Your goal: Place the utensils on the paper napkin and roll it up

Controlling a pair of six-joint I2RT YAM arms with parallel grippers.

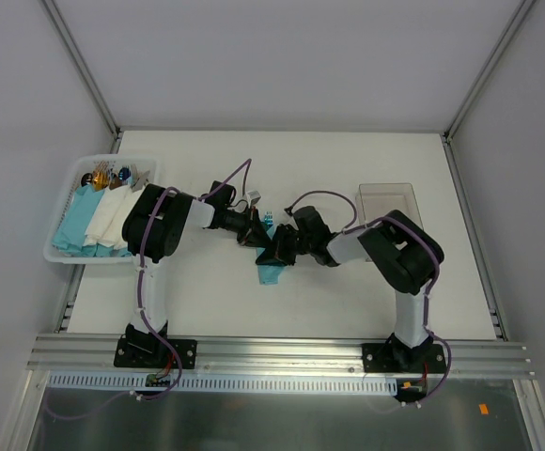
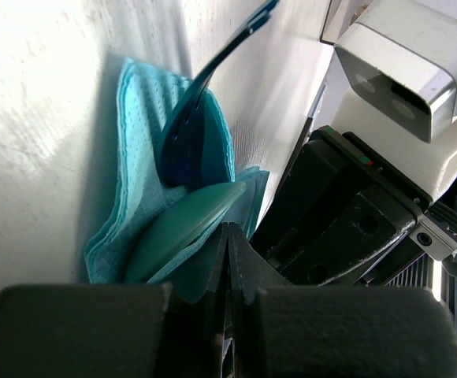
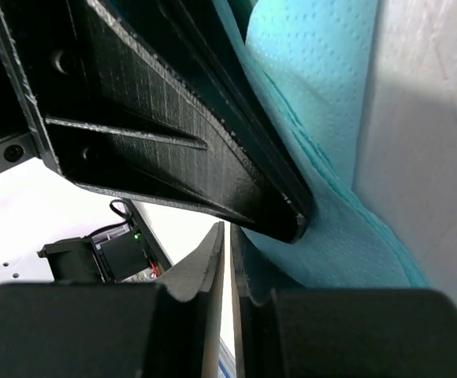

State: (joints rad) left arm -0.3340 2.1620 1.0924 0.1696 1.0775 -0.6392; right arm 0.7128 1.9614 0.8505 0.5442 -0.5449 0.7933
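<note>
The teal paper napkin [image 1: 271, 275] lies at the table's middle, partly under both wrists. In the left wrist view the paper napkin [image 2: 138, 134] is folded loosely around the utensils: a teal spoon bowl [image 2: 183, 227] and a darker blue utensil [image 2: 187, 138] whose handle sticks out past the fold. My left gripper [image 2: 230, 236] is shut, its tips against the fold with nothing seen between them. My right gripper [image 3: 228, 232] is shut to a thin slit, empty, beside the napkin [image 3: 331, 102] and under the left gripper's black finger [image 3: 173, 142]. The two grippers [image 1: 258, 235] [image 1: 279, 246] meet tip to tip.
A white basket [image 1: 62, 254] at the left holds teal and white napkin bundles [image 1: 99, 218] and small items. A clear plastic container [image 1: 390, 199] stands at the right behind my right arm. The right arm's wrist camera [image 2: 402, 71] crowds close to the left gripper.
</note>
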